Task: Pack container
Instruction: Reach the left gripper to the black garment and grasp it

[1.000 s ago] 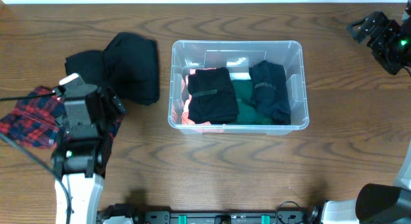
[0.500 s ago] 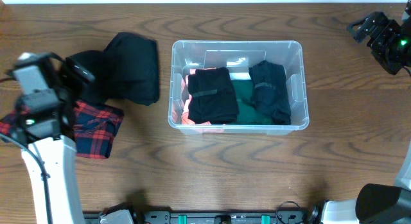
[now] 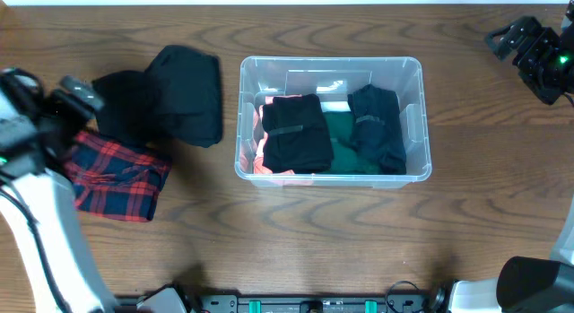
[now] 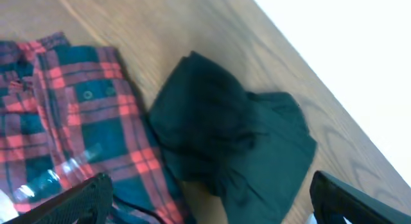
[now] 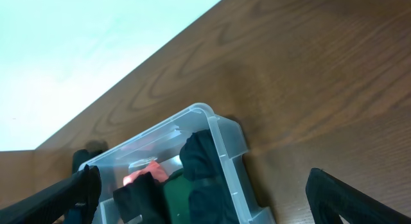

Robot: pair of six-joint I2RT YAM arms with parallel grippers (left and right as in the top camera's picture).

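The clear plastic container (image 3: pixel 330 61) stands mid-table and holds a folded black garment (image 3: pixel 296 132), a green one (image 3: pixel 345 141) and a dark navy one (image 3: pixel 378 126); something pink shows at its left end. It also shows in the right wrist view (image 5: pixel 221 137). A pile of black garments (image 3: pixel 175 99) and a red plaid cloth (image 3: pixel 118 176) lie to its left. My left gripper (image 3: pixel 79 94) is open and empty, above the plaid cloth (image 4: pixel 61 115) and black garment (image 4: pixel 237 140). My right gripper (image 3: pixel 508 39) is open and empty at the far right back.
The table's far edge meets a white surface along the top of the overhead view. My left arm's white link (image 3: pixel 40 232) crosses the left front of the table. Bare wood (image 3: pixel 359 241) lies in front of the container.
My left arm has swung left and back, still over the plaid cloth's left part. The cloth's right part now shows, next to the black pile. The right arm and container have not moved.
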